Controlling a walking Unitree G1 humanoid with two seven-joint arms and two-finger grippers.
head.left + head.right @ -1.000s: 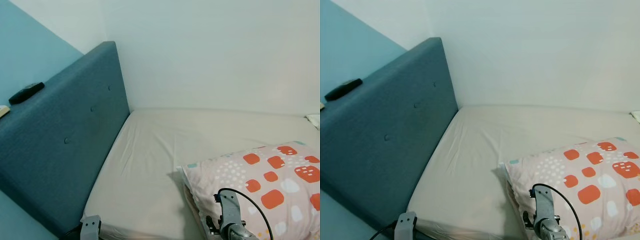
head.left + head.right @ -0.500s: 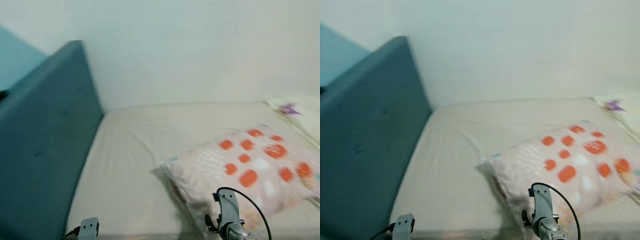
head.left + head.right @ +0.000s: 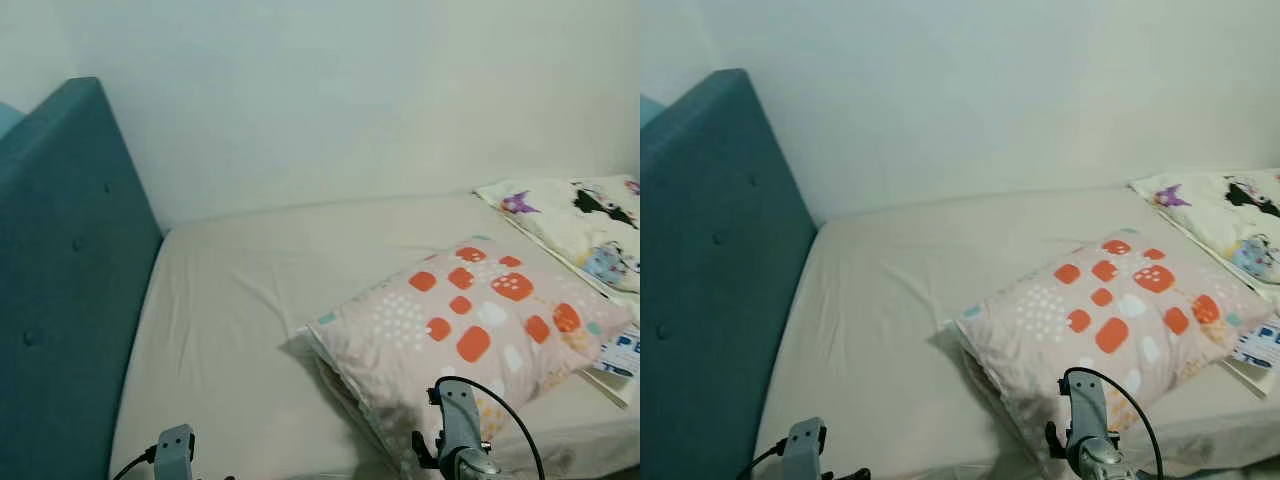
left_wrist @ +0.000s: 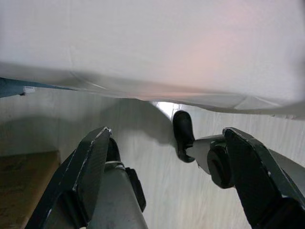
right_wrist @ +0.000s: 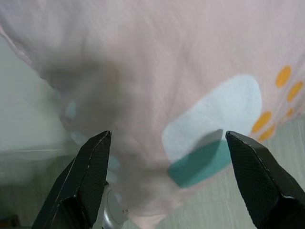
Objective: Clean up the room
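A pink pillow with orange patches lies tilted on the beige bed sheet, near the front edge. My right gripper is open, its fingers spread just in front of the pillow's cover with nothing between them. Its silver wrist and black cable rise at the pillow's near corner. My left gripper hangs open low beside the bed, under the white sheet edge. The left wrist pokes up at the bottom of the eye view.
A teal padded headboard bounds the bed on the left, a pale wall behind. A white cartoon-print pillow lies at the far right, with a blue-and-white booklet below it. A black object sits on the wooden floor.
The camera has swung right: the headboard slid left, the dark remote on it left the picture, and the cartoon pillow and booklet came in. Both arms hold as before.
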